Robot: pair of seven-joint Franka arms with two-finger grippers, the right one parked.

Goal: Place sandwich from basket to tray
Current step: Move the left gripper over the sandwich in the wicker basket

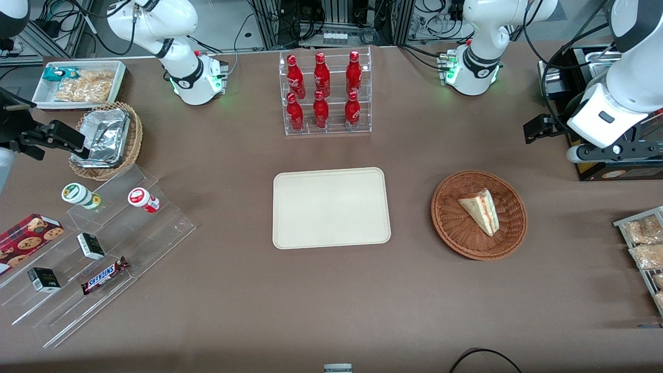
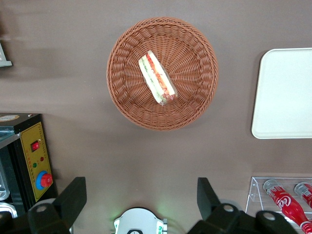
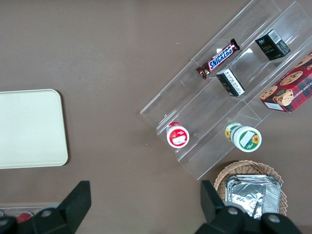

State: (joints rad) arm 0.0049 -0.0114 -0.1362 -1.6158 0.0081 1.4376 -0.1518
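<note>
Left wrist view shows the pincer (image 2: 141, 200) spread wide, empty, high above the sandwich (image 2: 157, 78) in the basket (image 2: 195, 92).

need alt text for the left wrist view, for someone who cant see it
A sandwich lies in a round wicker basket on a brown table, seen from above by the open gripper. A cream tray sits beside the basket, with red bottles in a clear rack nearby.

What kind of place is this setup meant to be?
Probably a lab mock-up of a snack shop: racked red soda bottles, a candy bar on clear display steps, cables past the table. A sandwich sits in a basket beside a tray; the gripper hangs open above.
</note>
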